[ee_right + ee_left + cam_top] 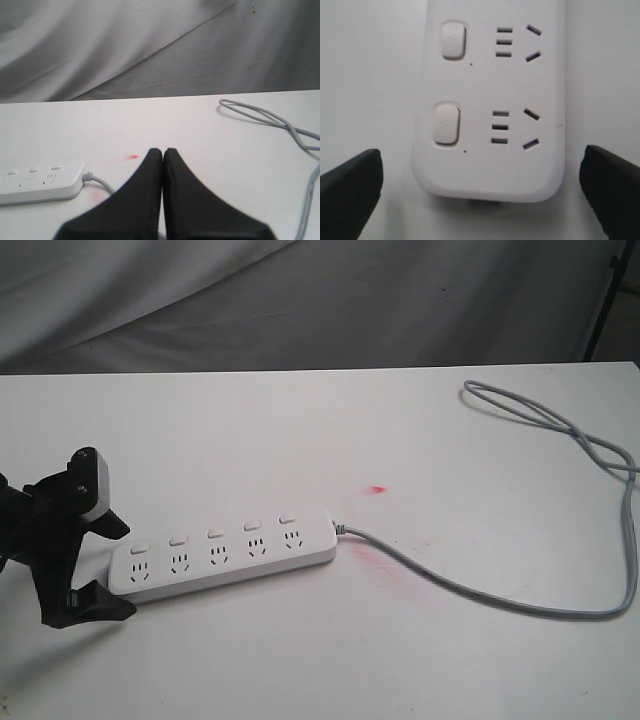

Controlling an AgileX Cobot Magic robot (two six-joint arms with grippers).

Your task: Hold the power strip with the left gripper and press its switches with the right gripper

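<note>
Long flat white plastic power strip (225,555) is laid flat on the white surface (300,440), its five white switches (214,533) facing up. Black left hand (118,570) is spread wide, astride the strip's cordless end without touching it. Black right hand (163,165) is closed on nothing, well apart from the strip, off its thin grey cord (480,595) end.

Left tool (118,570): black, angular, two-fingered body. Pale grey block (93,485) fixed on its upper part. Fingertips (351,192) matte black, blunt wedge shape.
Right tool (163,153): two matte black fingers (142,205), broad at base, tapering to narrow rounded tips.
</note>
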